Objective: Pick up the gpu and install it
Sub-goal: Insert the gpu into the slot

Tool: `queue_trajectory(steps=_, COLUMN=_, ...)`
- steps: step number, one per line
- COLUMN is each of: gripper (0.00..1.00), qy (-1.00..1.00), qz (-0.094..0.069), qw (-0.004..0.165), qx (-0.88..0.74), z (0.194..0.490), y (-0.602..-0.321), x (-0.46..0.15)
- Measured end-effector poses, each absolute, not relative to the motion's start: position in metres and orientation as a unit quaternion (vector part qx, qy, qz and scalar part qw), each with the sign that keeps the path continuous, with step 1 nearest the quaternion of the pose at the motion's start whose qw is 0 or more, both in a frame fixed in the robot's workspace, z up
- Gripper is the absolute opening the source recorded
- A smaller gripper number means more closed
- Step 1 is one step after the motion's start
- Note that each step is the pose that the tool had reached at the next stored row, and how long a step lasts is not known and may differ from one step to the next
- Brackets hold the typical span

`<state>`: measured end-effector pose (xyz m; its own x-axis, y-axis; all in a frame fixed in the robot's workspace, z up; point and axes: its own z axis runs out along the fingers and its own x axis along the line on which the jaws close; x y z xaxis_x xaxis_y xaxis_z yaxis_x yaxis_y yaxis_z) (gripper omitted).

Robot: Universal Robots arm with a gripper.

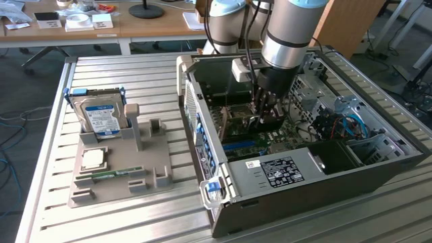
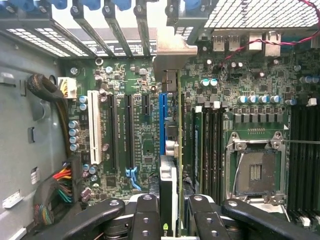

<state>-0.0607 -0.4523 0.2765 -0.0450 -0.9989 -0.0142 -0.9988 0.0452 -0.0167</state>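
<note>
My gripper (image 2: 175, 221) is down inside the open computer case (image 1: 290, 174) and is shut on the gpu (image 2: 169, 192). In the wrist view the card shows edge-on between the black fingers (image 2: 145, 220). Its pale metal end bracket (image 2: 172, 55) reaches toward the rear slot openings. The card hangs over the green motherboard (image 2: 142, 150), right beside the long blue slot (image 2: 162, 120); I cannot tell whether it is touching the slot. In the exterior view the gripper (image 1: 266, 115) stands upright over the middle of the board, with the gpu (image 1: 238, 122) below it.
A beige holder (image 1: 118, 167) on the slatted table at the exterior view's left carries a blue-labelled hard drive (image 1: 101, 119), a CPU (image 1: 92, 159) and a green RAM stick (image 1: 111, 174). An empty CPU socket (image 2: 255, 170) and coloured cables (image 2: 60, 185) flank the card. Case walls enclose the gripper.
</note>
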Motion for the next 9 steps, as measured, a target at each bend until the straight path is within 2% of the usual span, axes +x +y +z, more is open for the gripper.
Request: queue_trajectory(steps=9, gripper=0.27, qy=0.723, qz=0.003, qw=0.007, qx=-0.690, z=0.2755, y=-0.4523, x=-0.0588)
